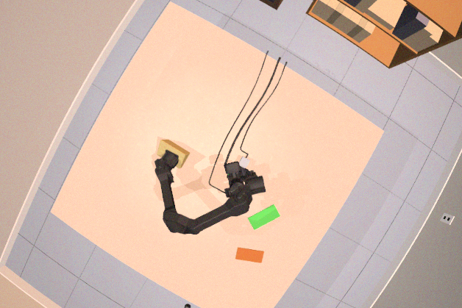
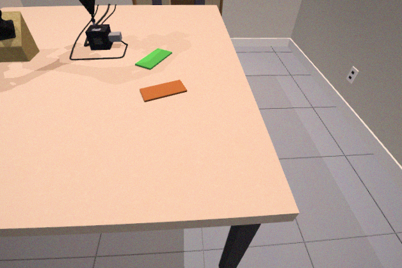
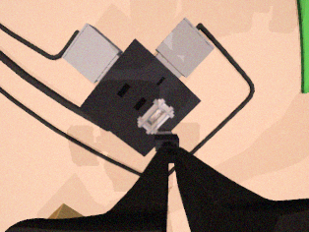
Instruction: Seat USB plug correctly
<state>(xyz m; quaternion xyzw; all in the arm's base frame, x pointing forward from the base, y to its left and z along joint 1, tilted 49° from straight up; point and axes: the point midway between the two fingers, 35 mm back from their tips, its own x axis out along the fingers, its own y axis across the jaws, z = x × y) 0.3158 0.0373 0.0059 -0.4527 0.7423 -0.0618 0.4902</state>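
Overhead, the arm hangs above the power cube with its gripper pinched on the USB plug.

Largest first: the desk carries a tan block at the arm's base, a green slab and an orange slab lying apart, and the black power cube with grey plugs on two sides. Smallest, the silver USB plug shows over the cube's top socket; the gripper is closed narrowly on its dark rear end.
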